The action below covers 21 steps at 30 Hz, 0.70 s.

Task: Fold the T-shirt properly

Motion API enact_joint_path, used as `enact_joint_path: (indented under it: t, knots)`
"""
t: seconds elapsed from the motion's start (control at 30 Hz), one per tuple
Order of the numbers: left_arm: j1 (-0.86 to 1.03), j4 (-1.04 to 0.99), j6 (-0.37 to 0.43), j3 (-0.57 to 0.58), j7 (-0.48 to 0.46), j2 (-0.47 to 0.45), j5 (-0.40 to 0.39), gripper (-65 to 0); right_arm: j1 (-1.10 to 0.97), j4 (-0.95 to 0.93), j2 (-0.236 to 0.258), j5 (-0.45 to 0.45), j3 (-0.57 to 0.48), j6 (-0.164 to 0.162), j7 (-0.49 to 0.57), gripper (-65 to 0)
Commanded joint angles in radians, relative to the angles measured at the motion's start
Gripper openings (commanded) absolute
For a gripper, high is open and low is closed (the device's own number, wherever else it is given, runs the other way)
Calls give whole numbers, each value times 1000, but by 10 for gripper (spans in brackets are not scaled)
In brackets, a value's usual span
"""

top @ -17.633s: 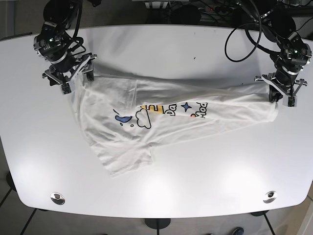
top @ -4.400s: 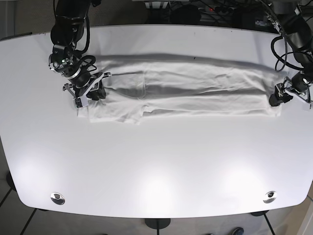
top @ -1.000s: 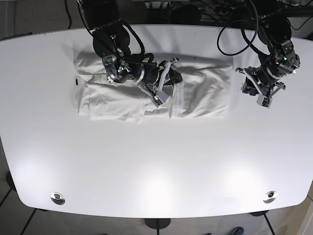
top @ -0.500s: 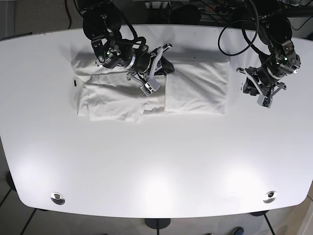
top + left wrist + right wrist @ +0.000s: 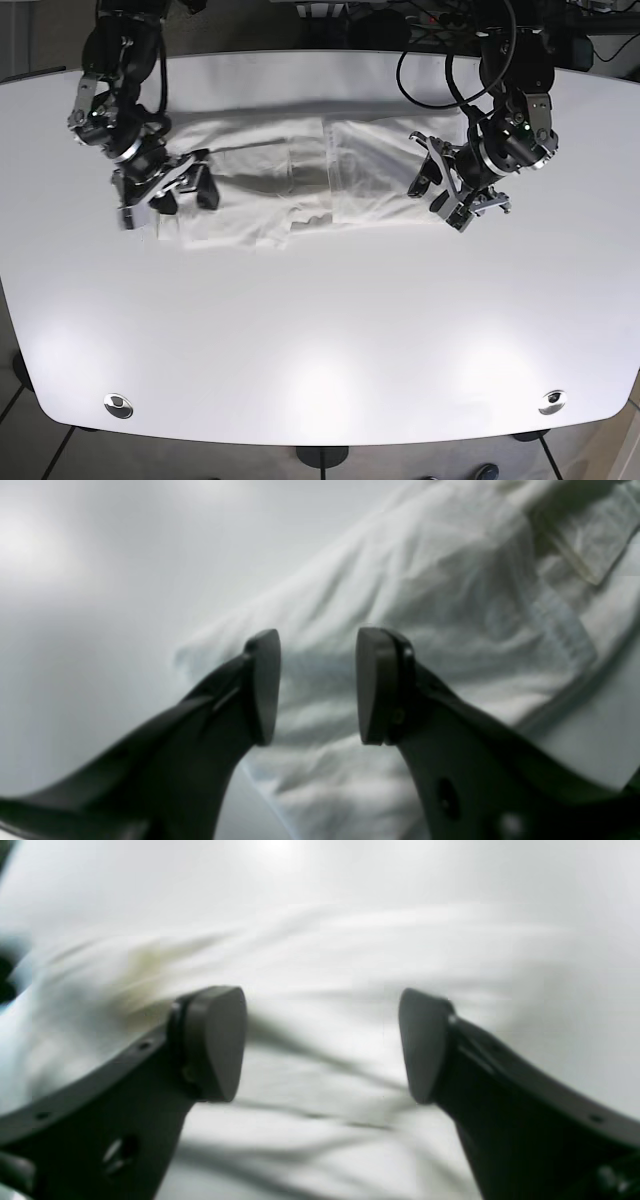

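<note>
The white T-shirt [image 5: 290,160] lies as a long folded band across the far half of the table, its right part doubled over toward the middle. My left gripper [image 5: 432,195] hovers over the shirt's right end. In the left wrist view this gripper [image 5: 315,680] is open, with wrinkled T-shirt cloth [image 5: 450,580] and a hem beneath it and nothing between the fingers. My right gripper [image 5: 185,190] is at the shirt's left end. In the right wrist view it [image 5: 320,1040] is wide open above blurred T-shirt folds [image 5: 325,965].
The white table [image 5: 320,330] spreads out in front of the shirt. Black cables [image 5: 430,60] loop behind the left arm at the back edge. Two small metal discs [image 5: 117,404] [image 5: 551,402] sit near the front corners.
The right gripper has drawn back from the shirt's middle to its left end. The left gripper has moved from beside the shirt leftward over its right end.
</note>
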Motion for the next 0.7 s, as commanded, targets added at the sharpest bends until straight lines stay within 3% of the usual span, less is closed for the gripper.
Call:
enact_joint_path:
  t: [0.03,0.1,0.17,0.4,0.6,0.67,0.7]
  knots:
    - [5,-31,-1,-8,-13,-9,-6,-503,50,-56,15,29,83,19,-17,-193]
    - [7,-101,-1,-10,-15,-9,-6,-571,98,-182,58,29,152,85,-34,-193]
    - [16,-140,-1,-39,-20,-9,-6,-574,116,-264,82,29,170,121,-34,-200]
    - [15,-201,-1,-97,-20,-8,-6,-574,125,-398,67,29,168,190,-32,-222]
    - [13,-201,-1,-99,-20,-8,-6,-571,88,-340,-8,23,40,195,-31,-228]
    - [13,-201,-1,-99,-20,-8,-6,-571,88,-343,-21,20,40,194,-29,-298]
    - [13,-201,-1,-99,-20,-8,-6,-571,90,-343,-22,20,40,194,-26,-398]
